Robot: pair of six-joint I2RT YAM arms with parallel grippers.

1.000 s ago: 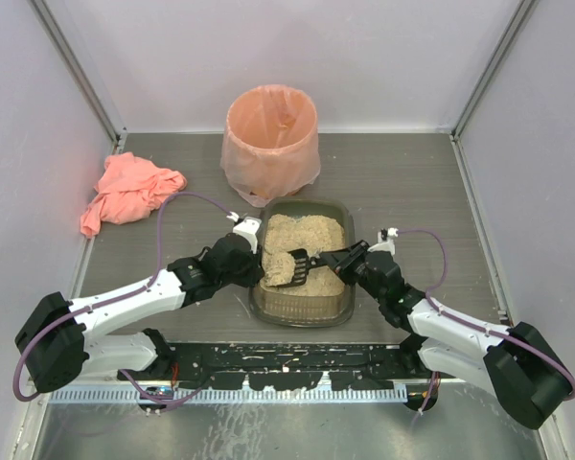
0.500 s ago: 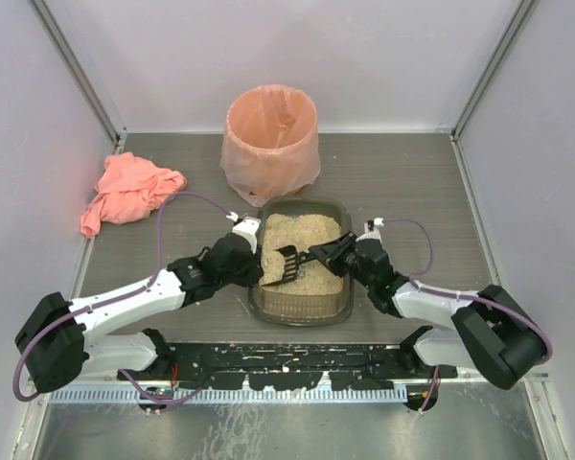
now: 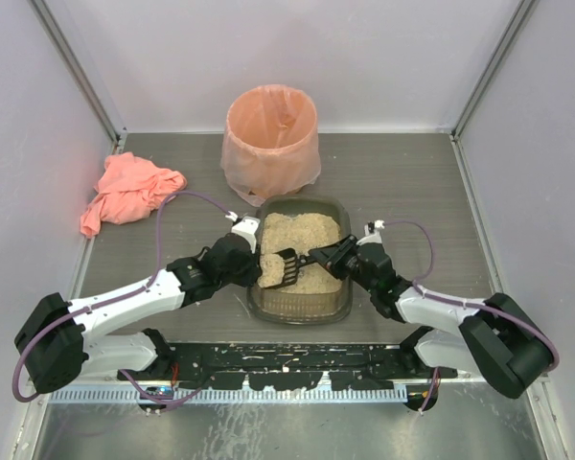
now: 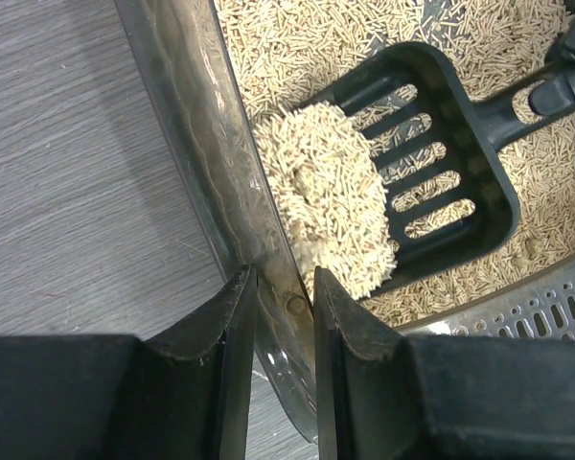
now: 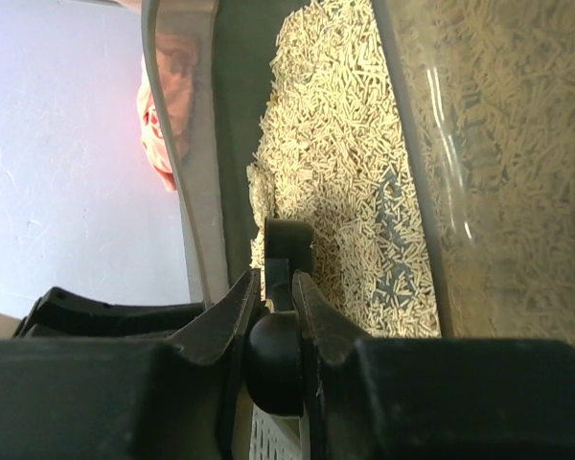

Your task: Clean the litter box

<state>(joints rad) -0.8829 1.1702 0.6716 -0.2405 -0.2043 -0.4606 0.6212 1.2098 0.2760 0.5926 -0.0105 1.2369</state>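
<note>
The litter box (image 3: pixel 301 305) is a dark translucent tray of beige granules in the middle of the table. My left gripper (image 3: pixel 250 261) is shut on its left rim (image 4: pixel 220 182), one finger outside and one inside. My right gripper (image 3: pixel 337 256) is shut on the handle of a black slotted scoop (image 3: pixel 286 268). The scoop (image 4: pixel 441 153) sits inside the box near the left wall with a clump of litter (image 4: pixel 331 187) on it. In the right wrist view the fingers (image 5: pixel 232 311) clamp the round handle (image 5: pixel 276 359) over the litter (image 5: pixel 345 163).
A round bin lined with a peach bag (image 3: pixel 270 139) stands just behind the box. A pink cloth (image 3: pixel 129 192) lies at the back left. Grey walls enclose the table on three sides.
The right arm has drawn in toward the box, and the scoop has shifted left toward the left wall and dipped slightly, with litter on it. The left gripper has kept its hold on the rim.
</note>
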